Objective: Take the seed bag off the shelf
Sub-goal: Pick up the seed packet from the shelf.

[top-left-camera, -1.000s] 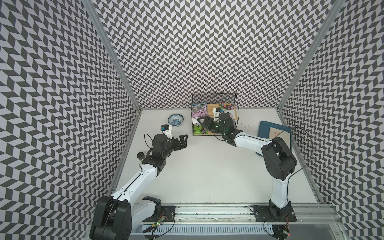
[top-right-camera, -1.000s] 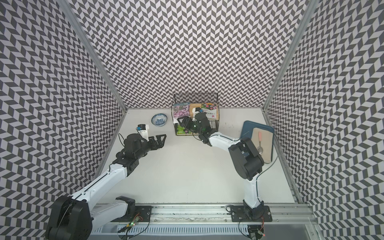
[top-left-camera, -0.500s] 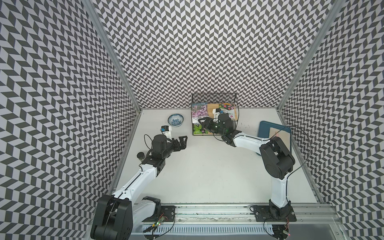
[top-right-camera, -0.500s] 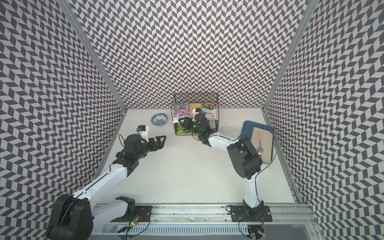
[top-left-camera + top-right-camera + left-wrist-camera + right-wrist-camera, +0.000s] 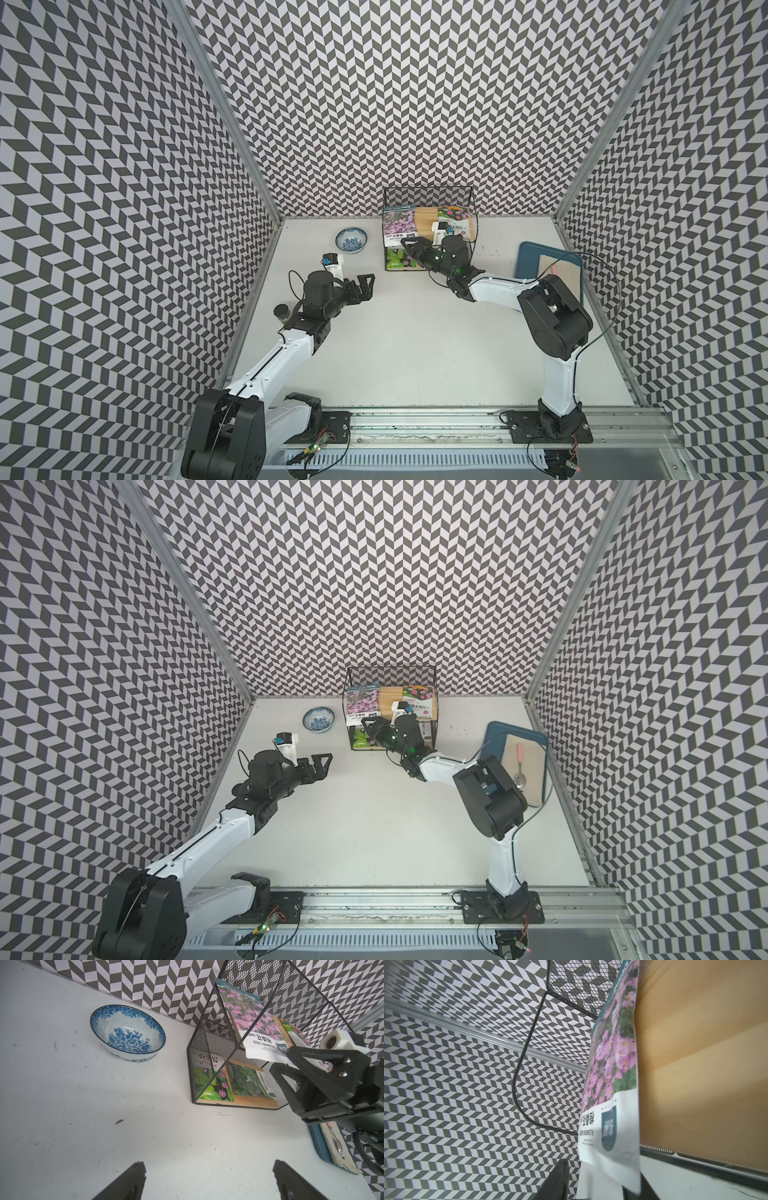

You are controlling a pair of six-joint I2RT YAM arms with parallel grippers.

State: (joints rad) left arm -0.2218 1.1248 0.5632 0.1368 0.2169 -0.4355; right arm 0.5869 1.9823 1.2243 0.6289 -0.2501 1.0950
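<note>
Tabletop [image 5: 415, 353] bears one shelf [image 5: 428, 195], one bowl [image 5: 351, 240], one tray [image 5: 528, 262].

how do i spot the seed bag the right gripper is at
Find the black wire shelf against the back wall. At the left end of its top board lies the seed bag, its white lower edge within the right gripper. It alone is covered in pink blossoms; the neighbouring bag is multicoloured.

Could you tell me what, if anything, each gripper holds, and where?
Nothing yet: the right gripper straddles the white bottom edge of the pink flower seed bag with a visible gap; the left gripper is open, empty.
</note>
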